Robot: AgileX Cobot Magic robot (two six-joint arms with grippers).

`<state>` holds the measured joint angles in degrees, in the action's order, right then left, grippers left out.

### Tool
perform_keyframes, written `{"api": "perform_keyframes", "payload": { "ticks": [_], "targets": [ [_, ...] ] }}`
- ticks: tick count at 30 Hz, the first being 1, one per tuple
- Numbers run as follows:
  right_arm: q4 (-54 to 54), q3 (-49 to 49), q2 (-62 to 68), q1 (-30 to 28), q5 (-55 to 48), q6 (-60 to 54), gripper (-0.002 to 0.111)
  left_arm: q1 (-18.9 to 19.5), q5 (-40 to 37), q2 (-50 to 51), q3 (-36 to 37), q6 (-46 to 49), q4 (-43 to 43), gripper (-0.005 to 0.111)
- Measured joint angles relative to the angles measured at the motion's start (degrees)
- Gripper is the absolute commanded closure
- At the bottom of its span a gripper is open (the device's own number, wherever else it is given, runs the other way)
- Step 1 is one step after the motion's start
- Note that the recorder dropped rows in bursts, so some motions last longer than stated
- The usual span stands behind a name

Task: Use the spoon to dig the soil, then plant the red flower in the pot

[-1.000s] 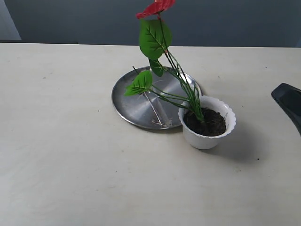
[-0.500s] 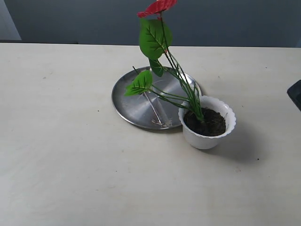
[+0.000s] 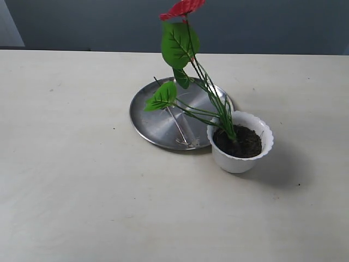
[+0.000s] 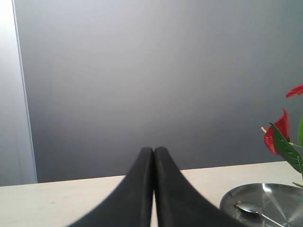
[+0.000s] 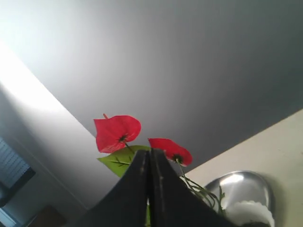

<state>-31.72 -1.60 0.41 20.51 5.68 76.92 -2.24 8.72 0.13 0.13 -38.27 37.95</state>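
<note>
The red flower (image 3: 182, 9) stands planted in the white scalloped pot (image 3: 240, 157), its stems leaning left out of the dark soil (image 3: 243, 143). Its blooms also show in the right wrist view (image 5: 116, 132) and the left wrist view (image 4: 279, 136). The spoon (image 3: 177, 125) lies on the round steel plate (image 3: 150, 117), its bowl visible in the left wrist view (image 4: 246, 206). My left gripper (image 4: 153, 152) is shut with nothing held, away from the plate. My right gripper (image 5: 149, 155) is shut and empty, with the pot (image 5: 248, 213) beyond it. Neither gripper appears in the exterior view.
The steel plate (image 4: 272, 198) sits just behind and left of the pot, touching or nearly touching it. The pale tabletop (image 3: 82, 191) spreads around both, with a dark grey wall (image 3: 272, 24) behind the far edge.
The right arm, seen at the right edge of the exterior view, has drawn back rightward and left the frame. Flower, pot, spoon and plate have not moved.
</note>
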Motion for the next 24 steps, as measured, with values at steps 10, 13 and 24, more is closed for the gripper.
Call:
{"api": "perform_keyframes", "payload": {
  "ticks": [10,13,24],
  "targets": [
    [16.3,1.1,0.0,-0.3,-7.1,-16.9,0.109,0.0,0.1,0.0,0.0,0.0,0.0,0.106],
    [38.6,1.1,0.0,-0.3,-10.1,-49.8,0.109,0.0,0.1,0.0,0.0,0.0,0.0,0.106],
    [36.8,1.1,-0.1,-1.2,-11.2,-59.7,0.109,0.0,0.1,0.0,0.0,0.0,0.0,0.106]
  ]
}}
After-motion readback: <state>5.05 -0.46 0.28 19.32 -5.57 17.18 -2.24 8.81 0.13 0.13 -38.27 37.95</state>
